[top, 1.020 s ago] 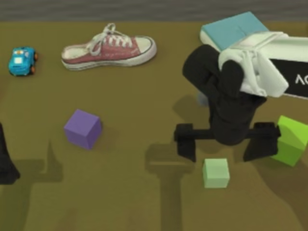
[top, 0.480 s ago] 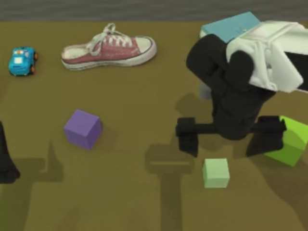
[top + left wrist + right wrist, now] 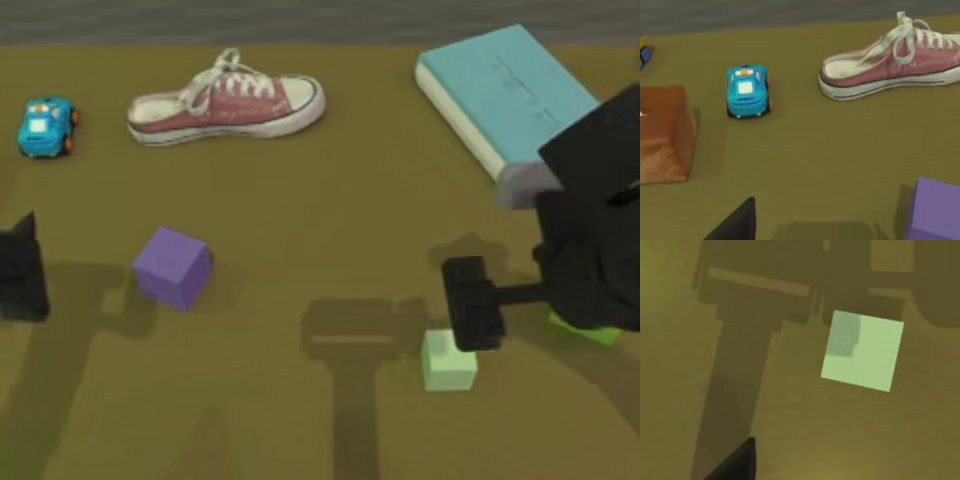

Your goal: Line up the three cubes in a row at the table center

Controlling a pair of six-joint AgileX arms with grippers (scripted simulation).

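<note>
The purple cube (image 3: 172, 268) rests on the table (image 3: 300, 220) at left of centre and also shows in the left wrist view as the purple cube (image 3: 935, 215). The small mint cube (image 3: 448, 360) lies right of centre, seen close as the mint cube (image 3: 862, 350). Only a sliver of the lime cube (image 3: 585, 330) shows under my right arm. My right gripper (image 3: 545, 300) hangs open above that spot, one finger (image 3: 473, 303) just above the mint cube; one fingertip (image 3: 737, 462) shows. My left gripper (image 3: 20, 275) is open at the left edge, level with the purple cube; one fingertip (image 3: 740, 222) shows.
A red sneaker (image 3: 225, 100) and a blue toy car (image 3: 46, 127) lie at the back left. A teal book (image 3: 505, 85) lies at the back right. The left wrist view also shows a brown block (image 3: 662, 132) beside the toy car (image 3: 746, 92).
My right arm has swung right, uncovering the book and now hiding most of the lime cube. My left gripper has moved up the left edge toward the purple cube. No cube has moved.
</note>
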